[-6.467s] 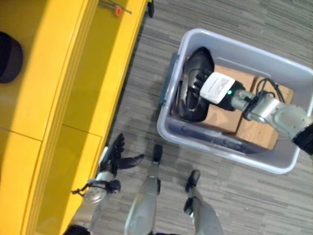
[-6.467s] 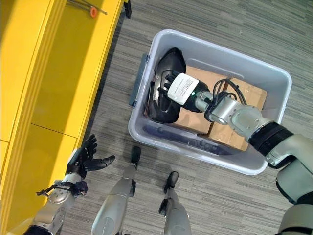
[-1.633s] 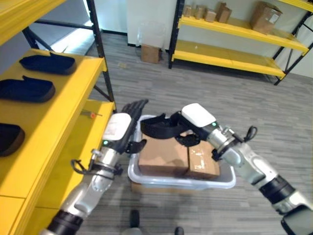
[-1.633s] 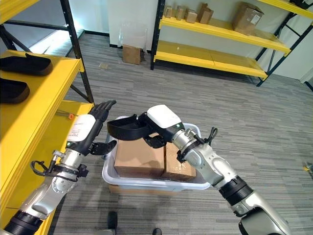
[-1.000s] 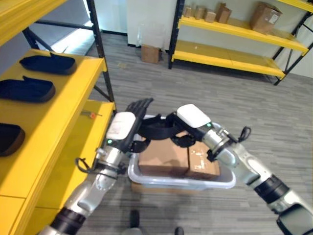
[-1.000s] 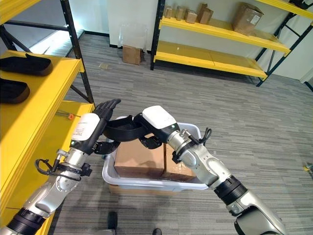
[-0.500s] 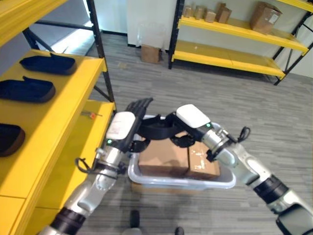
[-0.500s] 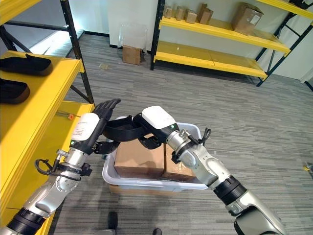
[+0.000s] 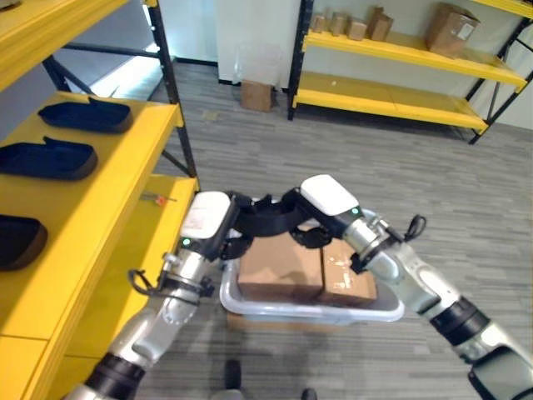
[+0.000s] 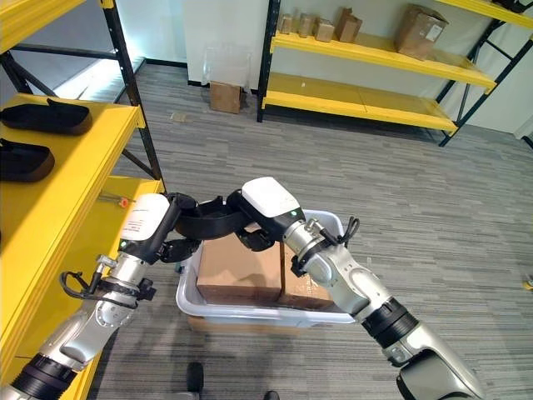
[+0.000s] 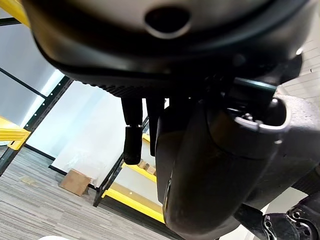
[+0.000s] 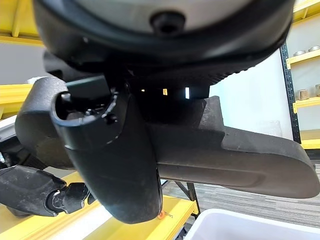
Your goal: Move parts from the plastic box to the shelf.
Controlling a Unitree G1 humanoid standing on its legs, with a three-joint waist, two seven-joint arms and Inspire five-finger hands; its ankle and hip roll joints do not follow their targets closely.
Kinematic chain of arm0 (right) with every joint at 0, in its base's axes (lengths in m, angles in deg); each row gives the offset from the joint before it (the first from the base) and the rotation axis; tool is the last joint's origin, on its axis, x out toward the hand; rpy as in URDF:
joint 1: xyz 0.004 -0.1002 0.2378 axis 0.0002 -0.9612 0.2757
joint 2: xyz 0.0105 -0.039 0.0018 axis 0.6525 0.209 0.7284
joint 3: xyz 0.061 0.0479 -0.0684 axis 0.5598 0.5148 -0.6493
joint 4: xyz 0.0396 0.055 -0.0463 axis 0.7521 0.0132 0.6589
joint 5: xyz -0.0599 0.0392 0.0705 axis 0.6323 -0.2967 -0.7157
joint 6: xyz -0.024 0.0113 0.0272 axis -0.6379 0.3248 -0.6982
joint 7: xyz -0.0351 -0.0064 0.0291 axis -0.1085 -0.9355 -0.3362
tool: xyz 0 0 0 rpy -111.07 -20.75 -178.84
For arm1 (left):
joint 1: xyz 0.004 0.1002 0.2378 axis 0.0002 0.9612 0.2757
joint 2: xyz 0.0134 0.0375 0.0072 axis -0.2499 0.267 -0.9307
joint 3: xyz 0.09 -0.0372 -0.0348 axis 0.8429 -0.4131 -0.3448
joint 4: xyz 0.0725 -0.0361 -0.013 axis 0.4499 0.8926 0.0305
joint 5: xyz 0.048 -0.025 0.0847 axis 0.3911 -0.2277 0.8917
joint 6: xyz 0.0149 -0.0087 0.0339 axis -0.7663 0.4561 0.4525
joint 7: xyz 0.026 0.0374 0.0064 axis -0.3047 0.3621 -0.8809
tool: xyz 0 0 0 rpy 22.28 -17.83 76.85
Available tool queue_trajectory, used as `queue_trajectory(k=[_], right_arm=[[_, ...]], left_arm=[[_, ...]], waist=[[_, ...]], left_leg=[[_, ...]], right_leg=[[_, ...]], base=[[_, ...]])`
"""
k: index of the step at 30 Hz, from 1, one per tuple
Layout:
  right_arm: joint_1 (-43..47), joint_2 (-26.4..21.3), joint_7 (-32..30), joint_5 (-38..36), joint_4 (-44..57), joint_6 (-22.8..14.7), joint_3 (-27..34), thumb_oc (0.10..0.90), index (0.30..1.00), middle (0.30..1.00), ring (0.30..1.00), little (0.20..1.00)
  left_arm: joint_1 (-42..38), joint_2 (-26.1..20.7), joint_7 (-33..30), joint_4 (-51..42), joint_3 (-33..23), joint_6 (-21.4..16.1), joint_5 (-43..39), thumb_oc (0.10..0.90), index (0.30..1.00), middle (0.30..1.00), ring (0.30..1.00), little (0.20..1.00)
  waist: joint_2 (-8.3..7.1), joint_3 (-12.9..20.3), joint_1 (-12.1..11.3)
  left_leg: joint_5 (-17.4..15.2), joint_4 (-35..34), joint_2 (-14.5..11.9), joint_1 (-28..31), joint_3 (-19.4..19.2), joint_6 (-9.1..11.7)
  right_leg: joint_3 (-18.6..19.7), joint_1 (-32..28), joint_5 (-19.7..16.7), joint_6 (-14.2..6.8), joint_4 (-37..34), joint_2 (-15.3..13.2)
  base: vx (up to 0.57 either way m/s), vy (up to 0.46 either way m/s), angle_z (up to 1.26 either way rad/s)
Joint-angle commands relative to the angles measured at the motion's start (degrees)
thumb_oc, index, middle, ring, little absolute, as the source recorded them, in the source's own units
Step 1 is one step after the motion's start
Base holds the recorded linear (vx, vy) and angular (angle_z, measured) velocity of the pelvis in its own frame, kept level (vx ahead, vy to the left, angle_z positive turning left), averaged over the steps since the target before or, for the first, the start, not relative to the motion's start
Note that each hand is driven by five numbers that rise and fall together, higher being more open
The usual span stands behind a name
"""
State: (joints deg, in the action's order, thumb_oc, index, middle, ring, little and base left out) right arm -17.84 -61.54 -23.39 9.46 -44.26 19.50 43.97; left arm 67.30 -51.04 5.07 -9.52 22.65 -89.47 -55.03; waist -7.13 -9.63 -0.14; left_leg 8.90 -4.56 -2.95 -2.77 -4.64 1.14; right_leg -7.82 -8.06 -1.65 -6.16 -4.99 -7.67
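Observation:
A black curved moulded part point(image 10: 210, 223) hangs in the air above the left end of the grey plastic box point(image 10: 250, 315). My right hand point(image 10: 266, 200) is shut on its right end, and the right wrist view has the part point(image 12: 240, 150) running past the thumb. My left hand point(image 10: 154, 218) has its fingers curled over the part's left end point(image 9: 250, 218); in the left wrist view the part point(image 11: 220, 165) lies against the palm. The yellow shelf point(image 10: 58, 192) stands to the left.
Two cardboard boxes point(image 10: 237, 265) fill the plastic box. Three more black parts point(image 9: 87, 114) point(image 9: 46, 158) point(image 9: 17, 242) lie in a row on the shelf's middle level. A black upright point(image 10: 133, 92) stands at the shelf corner. Far yellow racks point(image 10: 375, 50) hold cartons.
My left hand's fingers, straight and raised half a second ago, have curled down onto the part's left end. The right hand and part have barely moved. The view has shifted slightly.

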Motion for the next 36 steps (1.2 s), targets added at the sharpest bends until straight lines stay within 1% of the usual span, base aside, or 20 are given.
queue_trajectory(k=[1,13,14,15,18,22,28,36], right_arm=[[11.54,6.08,-7.91,-4.78,0.83,-3.36,0.95,0.400,0.300,0.300,0.300,0.300],[11.32,6.54,-7.93,-4.96,0.24,-3.32,0.78,0.400,0.300,0.300,0.300,0.300],[11.09,6.48,-7.92,-5.24,0.31,-3.30,0.95,0.406,0.308,0.308,0.308,0.308],[10.92,6.43,-7.86,-5.32,0.32,-3.26,1.05,0.900,1.000,1.000,1.000,1.000],[9.80,6.38,-7.51,-6.73,0.67,-2.93,2.06,0.900,1.000,1.000,1.000,1.000],[6.13,6.32,-8.31,-9.26,1.72,-2.97,5.35,0.900,1.000,1.000,1.000,1.000],[2.34,5.40,-8.48,-10.33,3.59,-3.14,8.44,0.900,1.000,1.000,1.000,1.000],[-4.50,2.70,-8.66,-11.09,8.32,-3.79,14.00,0.900,1.000,1.000,1.000,1.000]], left_arm=[[-7.37,2.59,-2.93,-0.56,5.66,-4.53,-0.27,0.400,0.300,0.300,0.300,0.300],[-7.04,2.54,-2.96,-0.38,5.82,-4.38,-0.51,0.400,0.300,0.300,0.300,0.300],[-6.92,2.51,-2.97,-0.36,5.70,-4.34,-0.47,0.400,0.300,0.300,0.300,0.300],[-6.79,2.48,-2.94,-0.28,5.62,-4.32,-0.44,0.400,0.300,0.300,0.300,0.300],[-6.30,2.44,-2.79,-0.21,5.08,-4.10,-0.34,0.400,0.300,0.300,0.300,0.300],[-5.22,2.25,-2.83,-0.10,3.71,-3.79,0.04,0.400,0.300,0.300,0.300,0.300],[-3.89,1.99,-3.00,-0.17,2.33,-3.67,0.54,0.400,0.300,0.300,0.300,0.300],[-1.25,1.68,-3.00,-0.45,-0.43,-3.55,1.59,0.400,0.300,0.300,0.300,0.300]], waist=[[0.77,8.25,-0.31],[0.90,8.39,-0.25],[0.91,8.38,-0.22],[0.90,8.37,-0.21],[0.97,8.40,-0.07],[1.10,8.21,0.25],[1.12,8.18,0.60],[1.35,8.19,1.23]], left_leg=[[-7.66,-0.44,-3.88,6.64,0.85,1.01],[-7.81,-0.44,-3.95,6.93,0.72,1.00],[-7.82,-0.44,-3.95,6.96,0.73,0.99],[-7.83,-0.44,-3.95,6.93,0.75,1.00],[-7.79,-0.44,-3.94,6.87,0.75,1.02],[-7.75,-0.44,-3.88,6.92,0.48,1.01],[-7.80,-0.44,-3.83,6.96,0.36,0.94],[-7.79,-0.44,-3.72,6.96,0.11,0.93]], right_leg=[[0.21,3.38,-1.57,-2.31,1.70,-2.91],[0.23,3.17,-1.46,-2.31,1.70,-2.97],[0.23,3.17,-1.46,-2.31,1.71,-2.97],[0.25,3.16,-1.49,-2.31,1.67,-2.97],[0.24,3.20,-1.51,-2.28,1.62,-2.99],[0.35,3.35,-1.58,-2.31,1.66,-3.00],[0.47,3.42,-1.68,-2.32,1.57,-3.05],[0.68,3.60,-1.72,-2.43,1.60,-3.09]], base=[[0.00,0.000,0.00],[0.00,0.000,0.00],[0.00,0.000,0.00],[-0.01,0.001,-0.06],[0.00,0.005,-0.07],[0.00,0.002,-0.03],[0.00,0.000,0.00],[0.00,0.000,0.00]])
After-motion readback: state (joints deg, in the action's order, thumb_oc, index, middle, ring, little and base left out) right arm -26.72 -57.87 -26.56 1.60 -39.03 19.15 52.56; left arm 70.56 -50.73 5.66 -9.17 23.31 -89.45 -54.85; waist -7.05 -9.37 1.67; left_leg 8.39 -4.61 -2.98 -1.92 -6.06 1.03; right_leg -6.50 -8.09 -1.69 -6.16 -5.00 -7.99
